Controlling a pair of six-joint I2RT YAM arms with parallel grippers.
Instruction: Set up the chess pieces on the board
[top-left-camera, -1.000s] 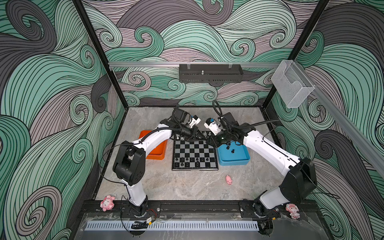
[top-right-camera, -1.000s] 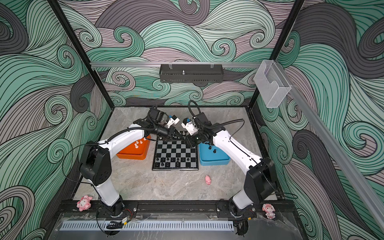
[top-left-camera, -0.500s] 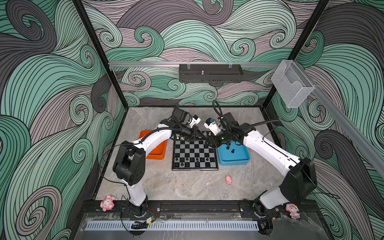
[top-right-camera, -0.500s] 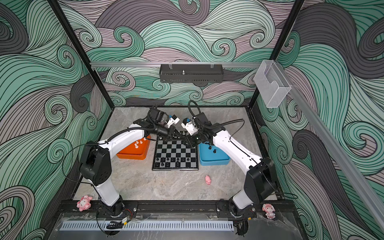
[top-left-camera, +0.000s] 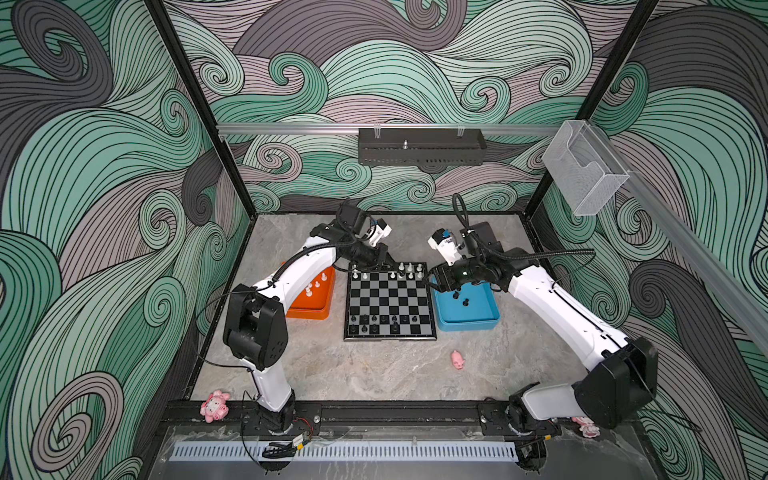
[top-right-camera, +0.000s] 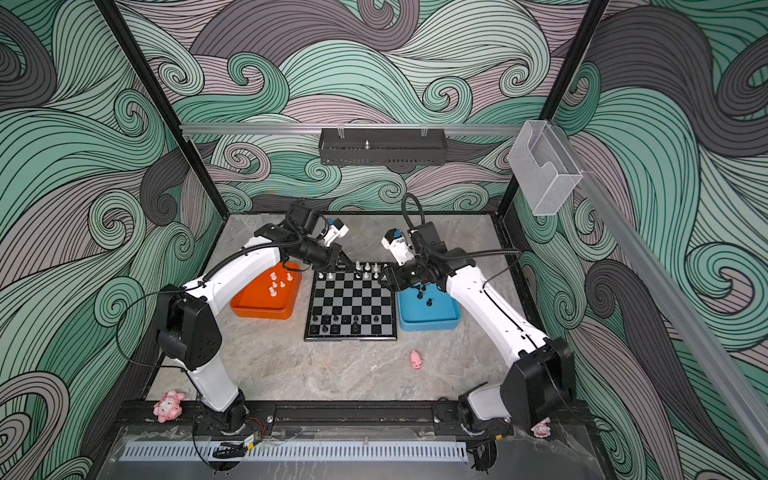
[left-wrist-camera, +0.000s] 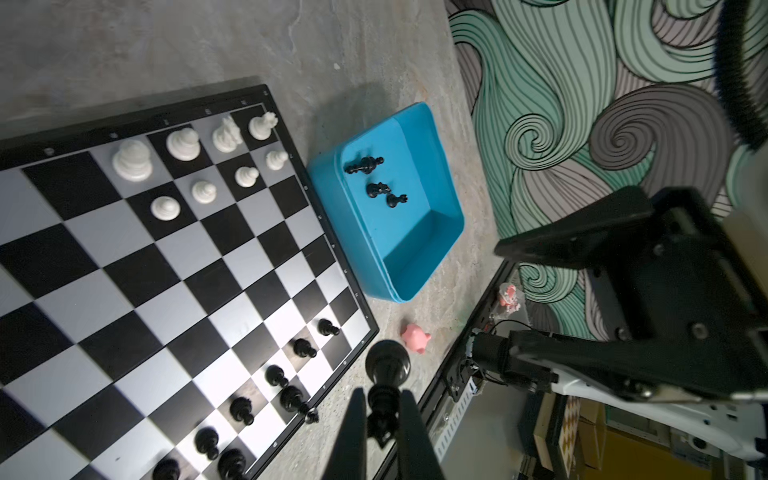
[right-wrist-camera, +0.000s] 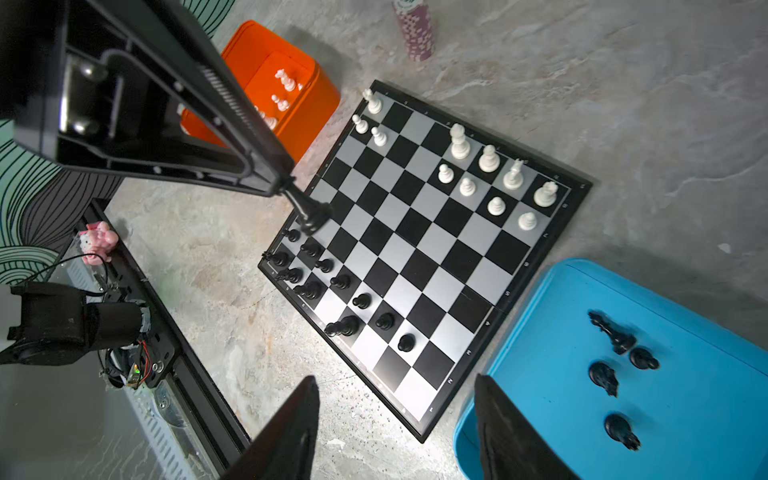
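The board (top-left-camera: 390, 298) (top-right-camera: 351, 298) lies mid-table, with white chess pieces (top-left-camera: 409, 270) along its far rows and black ones (top-left-camera: 382, 322) along its near rows. My left gripper (left-wrist-camera: 383, 392) (top-left-camera: 384, 261) hangs over the board's far edge, shut on a black chess piece (left-wrist-camera: 387, 365) (right-wrist-camera: 309, 210) that juts out past the fingertips. My right gripper (right-wrist-camera: 395, 399) (top-left-camera: 436, 282) stands open and empty between the board's right edge and the blue tray (top-left-camera: 469, 322). Several black pieces (right-wrist-camera: 611, 374) lie in that tray. Loose white pieces (top-left-camera: 316, 286) lie in the orange tray (top-left-camera: 309, 311).
A pink pig figurine (top-left-camera: 458, 359) lies on the table in front of the board. A small pinkish jar (right-wrist-camera: 415, 33) stands behind the board. Pink plush toys (top-left-camera: 215, 406) sit at the front rail. Patterned walls close in three sides.
My right gripper has opened and drawn back a little to the right, toward the blue tray. My left gripper stays shut on the black piece, and has moved a little to the left and toward the board's far edge.
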